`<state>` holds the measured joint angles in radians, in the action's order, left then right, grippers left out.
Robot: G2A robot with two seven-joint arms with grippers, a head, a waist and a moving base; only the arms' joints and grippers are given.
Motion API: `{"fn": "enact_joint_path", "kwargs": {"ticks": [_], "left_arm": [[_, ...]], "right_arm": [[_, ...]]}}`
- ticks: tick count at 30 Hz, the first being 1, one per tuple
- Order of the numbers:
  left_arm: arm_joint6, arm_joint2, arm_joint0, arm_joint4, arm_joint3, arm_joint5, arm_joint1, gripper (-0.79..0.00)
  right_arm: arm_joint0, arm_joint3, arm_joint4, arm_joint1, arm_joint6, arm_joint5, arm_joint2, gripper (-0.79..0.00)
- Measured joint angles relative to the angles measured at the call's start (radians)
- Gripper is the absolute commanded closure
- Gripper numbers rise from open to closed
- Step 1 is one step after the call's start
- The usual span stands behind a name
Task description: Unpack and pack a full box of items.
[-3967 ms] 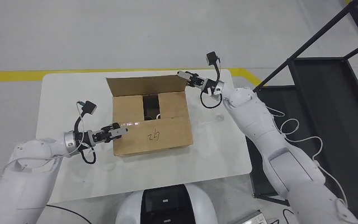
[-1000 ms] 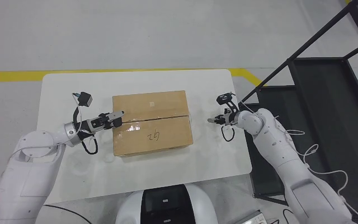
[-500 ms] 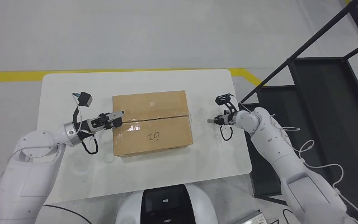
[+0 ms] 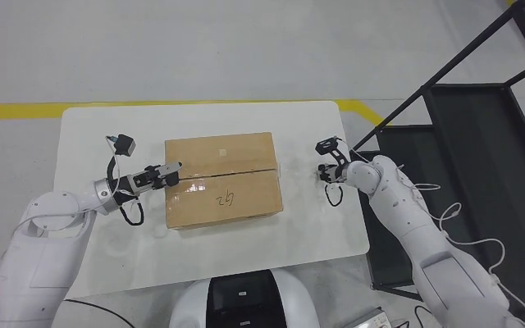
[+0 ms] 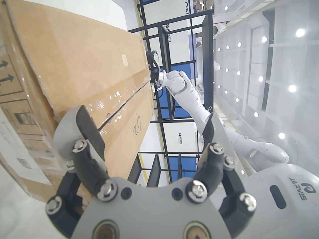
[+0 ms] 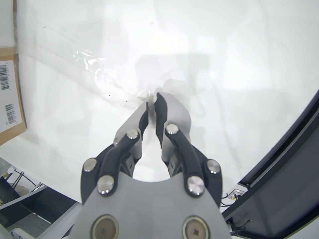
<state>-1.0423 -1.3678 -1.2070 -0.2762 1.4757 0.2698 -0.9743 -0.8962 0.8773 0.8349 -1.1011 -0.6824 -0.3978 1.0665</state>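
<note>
Left gripper: The left gripper (image 5: 148, 116) stood spread wide at the near end of the cardboard box (image 5: 87, 58). One pad lay on the box top beside the seam and the other hung clear of the cardboard.
Box: It sat shut on the white table (image 4: 98, 131), directly ahead of that gripper, with both top flaps down flat.
Seam: The centre seam (image 5: 129, 95), under glossy tape, ran away from the left fingers to the box's far end.
Right gripper: Beyond that far end, apart from the box, the right gripper (image 6: 152, 99) pointed down at the table with its fingers pressed nearly together.
Clear strip: A crumpled clear strip (image 6: 99, 75) lay on the table from the tips back toward the box. Whether the tips had caught it could not be told.
Change: Four seconds earlier the box had gaped open, its far flap raised and the right gripper up beside it. A second ago the flaps were already down. In the last half second the right gripper drew its fingers nearly together, while the left gripper kept its place.
Meaning: The packing looked all but done, with the box closed and only the loose strip possibly left to deal with.
</note>
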Motion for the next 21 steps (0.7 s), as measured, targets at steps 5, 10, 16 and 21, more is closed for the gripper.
{"fn": "enact_joint_path", "kwargs": {"ticks": [5, 10, 16, 21], "left_arm": [[0.000, 0.000, 0.000, 0.000, 0.000, 0.000, 0.000, -0.785], [0.000, 0.000, 0.000, 0.000, 0.000, 0.000, 0.000, -0.785], [0.000, 0.000, 0.000, 0.000, 0.000, 0.000, 0.000, -0.785], [0.000, 0.000, 0.000, 0.000, 0.000, 0.000, 0.000, -0.785]], "right_arm": [[-0.030, 0.069, 0.003, 0.017, -0.006, -0.028, 0.037, 0.000], [-0.099, 0.191, -0.047, 0.044, -0.050, -0.057, 0.112, 0.000], [-0.206, 0.386, -0.277, 0.076, -0.209, -0.076, 0.245, 0.000], [-0.301, 0.552, -0.591, 0.100, -0.382, -0.046, 0.371, 0.000]]}}
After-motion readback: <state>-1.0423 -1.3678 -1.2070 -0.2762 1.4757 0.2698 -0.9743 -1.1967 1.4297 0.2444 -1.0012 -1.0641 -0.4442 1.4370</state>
